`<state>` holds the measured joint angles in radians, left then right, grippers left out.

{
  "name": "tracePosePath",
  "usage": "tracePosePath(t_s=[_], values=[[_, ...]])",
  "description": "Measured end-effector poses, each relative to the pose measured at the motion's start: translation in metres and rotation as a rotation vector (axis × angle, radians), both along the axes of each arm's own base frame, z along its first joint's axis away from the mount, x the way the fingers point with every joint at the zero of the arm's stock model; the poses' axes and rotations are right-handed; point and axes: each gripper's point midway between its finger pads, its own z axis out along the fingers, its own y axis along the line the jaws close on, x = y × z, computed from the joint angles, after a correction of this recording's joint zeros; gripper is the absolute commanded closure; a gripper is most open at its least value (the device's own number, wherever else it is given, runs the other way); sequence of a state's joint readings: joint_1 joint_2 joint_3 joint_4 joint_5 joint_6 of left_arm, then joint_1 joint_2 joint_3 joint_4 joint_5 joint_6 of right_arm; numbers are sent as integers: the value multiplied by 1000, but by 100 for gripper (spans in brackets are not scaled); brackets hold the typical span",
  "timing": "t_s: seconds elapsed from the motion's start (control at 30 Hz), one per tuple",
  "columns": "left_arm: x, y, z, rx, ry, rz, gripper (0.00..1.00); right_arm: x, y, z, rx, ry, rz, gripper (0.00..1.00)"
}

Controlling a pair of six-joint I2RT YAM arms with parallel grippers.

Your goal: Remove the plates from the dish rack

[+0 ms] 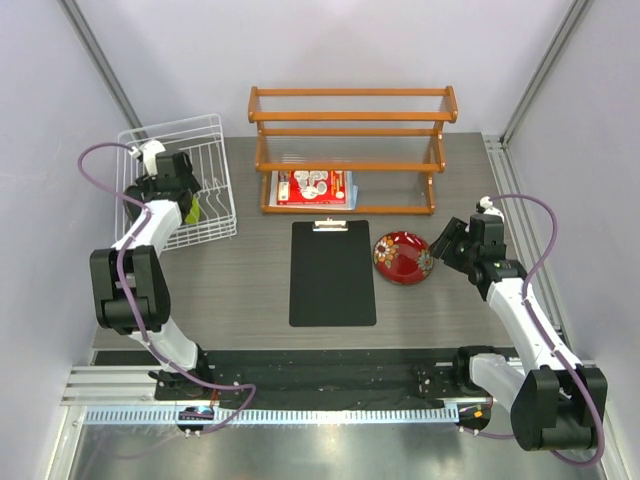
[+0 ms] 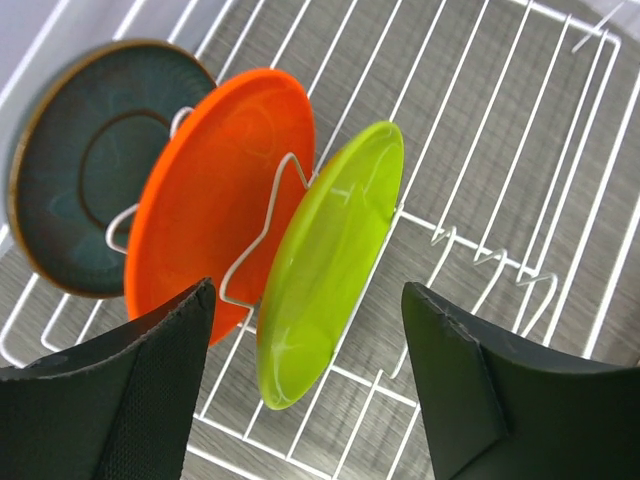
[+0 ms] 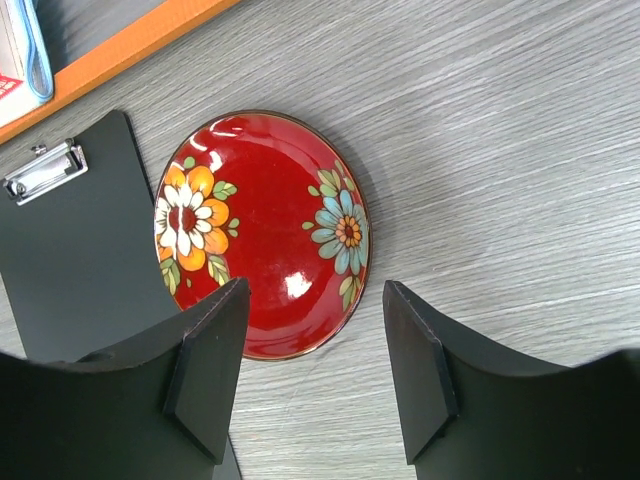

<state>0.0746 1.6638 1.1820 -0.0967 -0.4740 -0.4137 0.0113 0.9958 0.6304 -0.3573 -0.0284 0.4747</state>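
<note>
Holds left pincer (image 2: 308, 300) open astride the lime green plate (image 2: 330, 260), touching nothing, lined up to pinch across its faces. Stands on edge in the dish rack (image 2: 520, 150), leaning on a tine, beside orange plate (image 2: 215, 190) and teal plate (image 2: 90, 170). Hangs right pincer (image 3: 315, 300) open above red plate (image 3: 262, 232), lying flat, face up, on tabletop (image 3: 500, 150): judged already unloaded.

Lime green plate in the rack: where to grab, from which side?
Likely upper rim of the lime green plate, from above. It stands on edge between dish rack tines, a gap at each face; the orange plate sits close on one side.
</note>
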Motion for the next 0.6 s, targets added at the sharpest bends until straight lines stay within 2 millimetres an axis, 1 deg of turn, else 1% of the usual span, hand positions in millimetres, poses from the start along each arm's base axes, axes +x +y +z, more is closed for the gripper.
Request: tracePosePath(t_s=[0.03,0.1,0.13,0.17,0.33,0.4,0.47,0.5,0.6], values=[[1,0,-4,-4,7,-2,28,0,0,0,-1,0,1,39],[1,0,-9,-9,17,-1,37,0,0,-1,-1,3,1,41],[1,0,-11,-14,18,0,43,0,0,-2,-1,6,1,42],[2,1,-11,-19,16,2,51,0,0,-3,-2,11,2,42],[3,5,-10,-33,-1,8,59,-1,0,-6,0,24,4,43],[3,6,-10,-35,-1,10,53,-1,1,-6,1,24,6,42],[3,6,-11,-36,-1,11,53,-1,2,-6,4,24,9,42],[3,6,-11,-37,0,12,53,-1,2,-6,5,24,11,42],[3,6,-13,-39,2,13,60,-1,3,-7,8,30,14,42]])
